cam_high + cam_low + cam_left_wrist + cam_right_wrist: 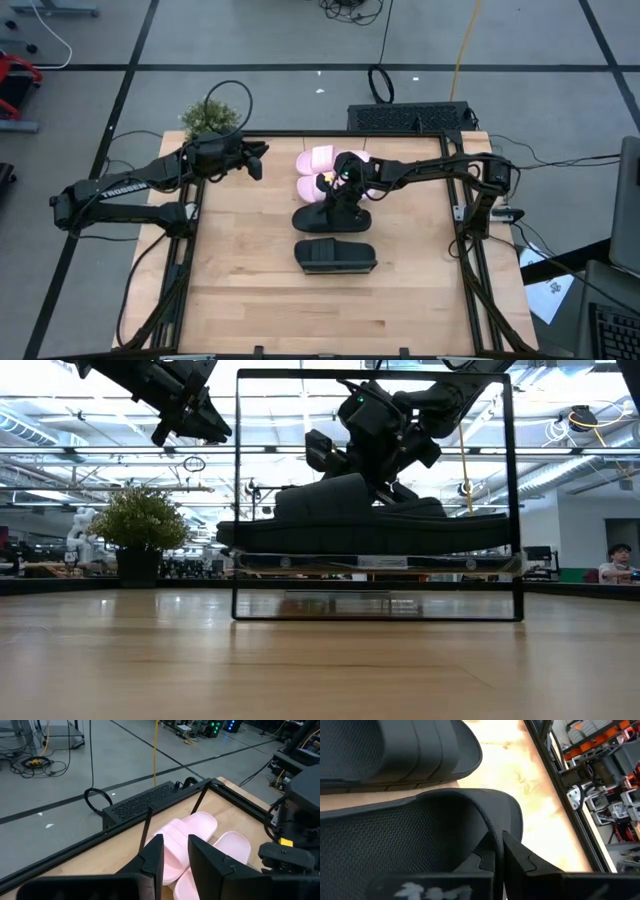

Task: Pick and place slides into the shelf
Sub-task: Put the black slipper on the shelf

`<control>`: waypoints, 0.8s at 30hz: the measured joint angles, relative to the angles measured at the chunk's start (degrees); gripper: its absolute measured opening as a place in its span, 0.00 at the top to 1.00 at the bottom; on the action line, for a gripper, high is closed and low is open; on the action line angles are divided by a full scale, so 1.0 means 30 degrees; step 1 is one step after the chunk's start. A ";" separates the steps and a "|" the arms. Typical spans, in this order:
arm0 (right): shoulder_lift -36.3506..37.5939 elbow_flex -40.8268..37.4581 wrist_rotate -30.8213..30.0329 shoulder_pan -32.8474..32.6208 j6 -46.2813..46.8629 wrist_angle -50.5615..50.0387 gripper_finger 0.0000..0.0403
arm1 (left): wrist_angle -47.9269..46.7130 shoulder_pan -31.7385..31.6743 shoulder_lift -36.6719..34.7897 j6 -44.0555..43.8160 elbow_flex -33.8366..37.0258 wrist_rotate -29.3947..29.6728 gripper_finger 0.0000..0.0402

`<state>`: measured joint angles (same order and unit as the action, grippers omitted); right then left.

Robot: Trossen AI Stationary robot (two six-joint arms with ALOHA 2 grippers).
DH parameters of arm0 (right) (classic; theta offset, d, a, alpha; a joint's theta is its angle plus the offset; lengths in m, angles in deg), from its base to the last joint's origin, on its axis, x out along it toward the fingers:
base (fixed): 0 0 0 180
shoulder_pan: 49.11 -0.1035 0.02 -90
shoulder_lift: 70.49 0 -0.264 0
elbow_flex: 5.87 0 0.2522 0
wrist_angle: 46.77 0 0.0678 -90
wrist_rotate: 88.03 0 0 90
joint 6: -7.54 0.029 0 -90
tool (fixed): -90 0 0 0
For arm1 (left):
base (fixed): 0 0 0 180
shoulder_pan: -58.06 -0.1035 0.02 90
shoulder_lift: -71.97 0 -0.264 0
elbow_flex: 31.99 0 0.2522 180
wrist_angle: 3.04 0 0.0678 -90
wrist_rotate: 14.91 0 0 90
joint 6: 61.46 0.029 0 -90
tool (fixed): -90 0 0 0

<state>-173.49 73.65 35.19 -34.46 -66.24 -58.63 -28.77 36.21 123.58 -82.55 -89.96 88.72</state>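
My right gripper (348,196) is shut on a black slide (328,214) near the table's middle, just beyond the shelf (236,490). A second black slide (335,255) lies on the shelf's tier and also shows in the right wrist view (395,750). In the low view the two black slides (360,525) overlap. Two pale pink slides (320,158) (195,827) lie side by side on their soles at the table's far middle. My left gripper (175,855) is open and empty, raised at the far left (255,160). My right gripper pinches the edge of the black slide's strap between its two fingers. The fingers come from above, slanting from the far right. The footbed (395,835) faces up, about level.
A potted plant (210,118) stands at the far left corner. A black perforated box (410,117) lies beyond the far edge. Dark frame rails (190,250) run along the table's sides. Bare wood (330,310) lies toward the near edge.
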 joint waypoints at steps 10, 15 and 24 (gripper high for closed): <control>-0.0015 -0.0007 -0.0488 0.0197 -0.0592 -0.0292 1.00 | 0.0000 0.0000 0.0000 0.0142 0.0000 0.0000 0.79; -0.0015 -0.0004 -0.1352 0.0208 -0.0825 -0.0376 1.00 | 0.0000 0.0000 0.0000 0.0142 0.0000 0.0000 0.79; -0.0022 -0.0007 -0.2151 0.0160 -0.1869 -0.1785 0.99 | 0.0000 0.0000 0.0000 0.0128 0.0000 0.0000 0.79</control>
<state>-173.55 73.63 28.73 -33.98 -71.85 -63.98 -28.77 36.21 123.58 -82.17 -89.96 88.72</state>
